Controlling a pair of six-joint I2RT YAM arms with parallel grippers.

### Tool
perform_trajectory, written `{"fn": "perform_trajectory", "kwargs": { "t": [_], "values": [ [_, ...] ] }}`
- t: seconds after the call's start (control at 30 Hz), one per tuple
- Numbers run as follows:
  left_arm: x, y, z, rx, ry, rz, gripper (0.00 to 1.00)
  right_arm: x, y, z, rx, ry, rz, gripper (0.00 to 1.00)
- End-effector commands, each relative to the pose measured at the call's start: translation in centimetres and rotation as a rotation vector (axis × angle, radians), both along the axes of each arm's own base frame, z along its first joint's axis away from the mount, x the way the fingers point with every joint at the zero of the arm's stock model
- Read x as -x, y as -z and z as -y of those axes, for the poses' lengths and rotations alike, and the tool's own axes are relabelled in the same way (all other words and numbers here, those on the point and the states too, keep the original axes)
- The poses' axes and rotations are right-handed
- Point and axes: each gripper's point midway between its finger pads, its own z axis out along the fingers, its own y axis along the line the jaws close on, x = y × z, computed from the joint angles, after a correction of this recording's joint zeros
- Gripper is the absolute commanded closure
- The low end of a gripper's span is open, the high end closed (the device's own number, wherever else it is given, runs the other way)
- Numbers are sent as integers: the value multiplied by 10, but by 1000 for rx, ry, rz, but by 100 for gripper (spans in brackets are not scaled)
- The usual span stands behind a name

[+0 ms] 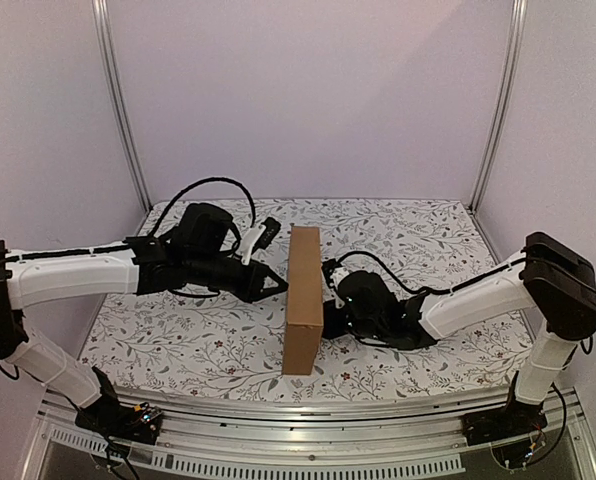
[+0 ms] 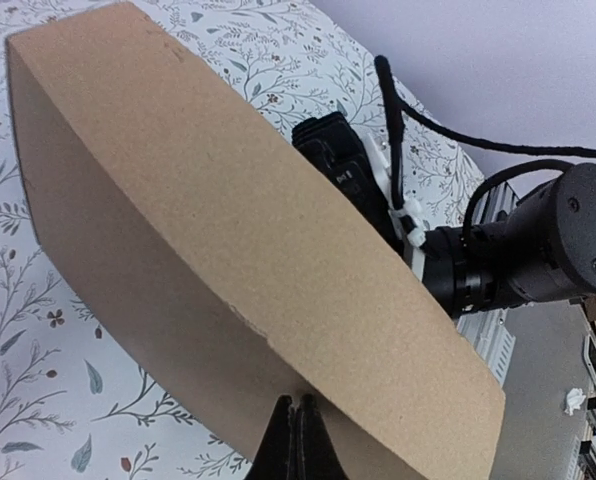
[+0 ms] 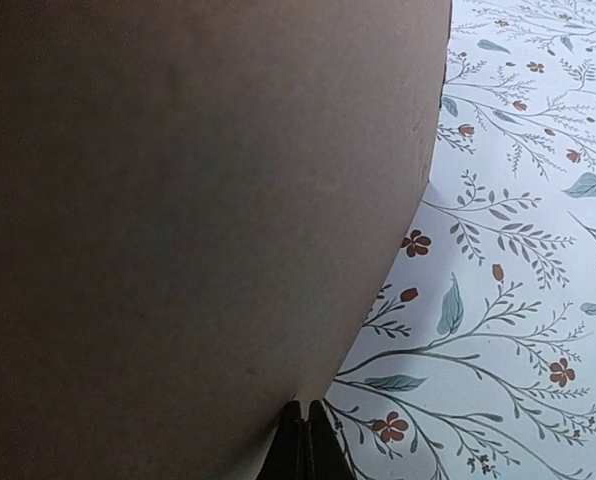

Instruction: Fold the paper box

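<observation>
Closed left tool (image 2: 296, 440) and closed right tool (image 3: 305, 440), holding nothing, meet opposite faces of the paper box (image 1: 303, 300), which stands on edge mid-way across the worktop (image 1: 178, 340). Likely light, stiff, smooth-faced and tippy; better gripped by an edge or flap.

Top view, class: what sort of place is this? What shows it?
Probably a robotics lab cell: left arm and right arm bolted to a rail, plain walls, metal posts, a floral-clothed table.

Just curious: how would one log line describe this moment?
paper box: upright on edge; left gripper: shut, at its side; right gripper: shut, opposite side
</observation>
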Motion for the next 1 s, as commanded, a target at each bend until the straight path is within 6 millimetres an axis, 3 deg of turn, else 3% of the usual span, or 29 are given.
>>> {"fn": "perform_trajectory", "kwargs": {
  "t": [0.0,0.27,0.5,0.77,0.97],
  "values": [
    [-4,5,5,12,8,-7,100,-6,10,-16,-120,-30,-74,100],
    [-8,-3,16,42,20,-13,100,-18,43,-21,-155,-26,-148,100],
    [-12,-2,29,63,31,-29,100,-27,69,3,-105,20,-170,100],
    [-18,2,48,63,50,-44,100,-31,92,64,-6,129,-171,100],
    [-26,8,55,53,44,-48,100,-22,96,115,89,229,-156,100]
  ]
}}
